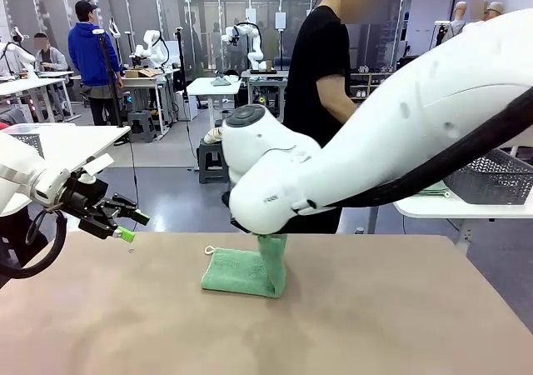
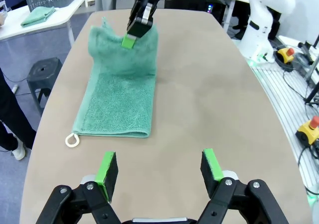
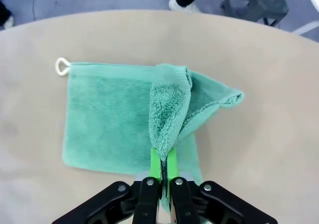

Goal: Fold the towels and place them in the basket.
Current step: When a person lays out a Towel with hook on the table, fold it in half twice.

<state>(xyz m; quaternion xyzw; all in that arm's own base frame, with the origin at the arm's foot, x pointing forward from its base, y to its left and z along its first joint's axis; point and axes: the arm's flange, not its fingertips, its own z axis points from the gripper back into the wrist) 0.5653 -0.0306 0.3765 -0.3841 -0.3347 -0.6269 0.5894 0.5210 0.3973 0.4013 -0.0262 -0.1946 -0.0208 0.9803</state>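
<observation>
A green towel (image 1: 241, 272) with a small white loop tag (image 3: 62, 65) lies on the tan table (image 1: 375, 317). One end of the towel (image 3: 169, 109) is lifted off the surface, and my right gripper (image 3: 164, 165) is shut on that raised edge from above. The same gripper (image 2: 135, 32) and the towel (image 2: 119, 97) appear in the left wrist view at the far end of the table. My left gripper (image 2: 160, 168) hovers open over bare tabletop near the towel's tag end, holding nothing; it sits at the table's left side (image 1: 127, 225). A dark mesh basket (image 1: 491, 179) stands on the white side table at right.
A person in black (image 1: 321, 75) stands at the far side of the table behind my right arm. A grey stool (image 2: 45, 72) and a white side table (image 2: 47, 17) carrying another cloth and a basket lie beyond the table edge.
</observation>
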